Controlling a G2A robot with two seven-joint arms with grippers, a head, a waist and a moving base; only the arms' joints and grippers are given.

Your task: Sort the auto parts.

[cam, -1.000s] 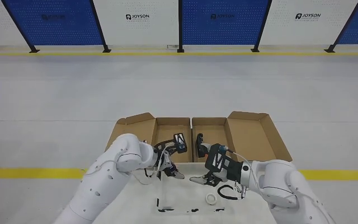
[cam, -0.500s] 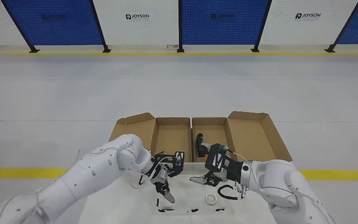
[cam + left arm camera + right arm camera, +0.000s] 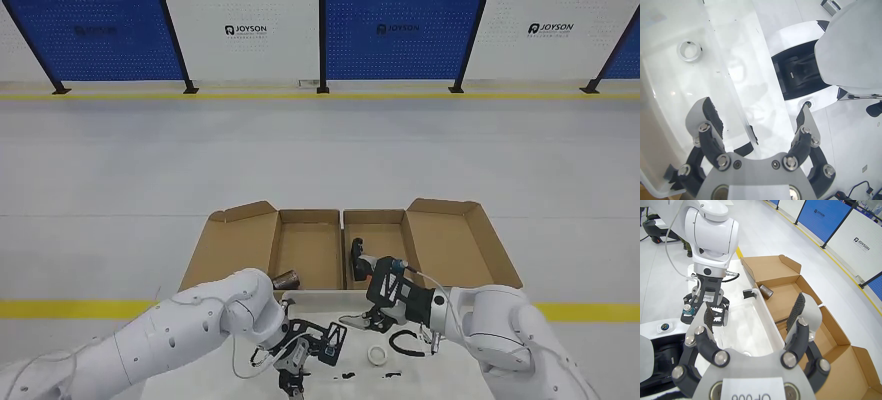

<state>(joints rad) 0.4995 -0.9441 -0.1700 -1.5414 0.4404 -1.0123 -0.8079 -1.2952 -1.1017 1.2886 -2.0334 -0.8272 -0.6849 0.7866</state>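
Judging by where the left gripper point(image 3: 755, 106) hangs, the small black curved part point(image 3: 747, 144) just below its palm is the piece in hand, and the grab looks risky. The part lies against the near rim of the white tray point(image 3: 668, 106), so 1 finger could land on the rim instead of beside the part, pushing it away or jolting the tray. Whether the part sits inside the rim or across it I cannot tell. It is thin, dark and arched, with little height to pinch, so it may slip from a loose grip. The jaws stand wide apart with nothing between them, 1 finger over the tray floor and the other beyond the rim.

A shiny silver ring point(image 3: 689, 51) lies flat on the tray floor, well apart from that gripper. Smooth and round, it would likely skid if nudged. The right gripper point(image 3: 753, 302) hovers over the tray nearer the boxes, jaws also wide and empty, close enough to the left arm that a crossing reach might clash. Beyond the tray stand 2 open cardboard boxes point(image 3: 783, 275), and a dark cylinder point(image 3: 766, 291) lies in the left one.
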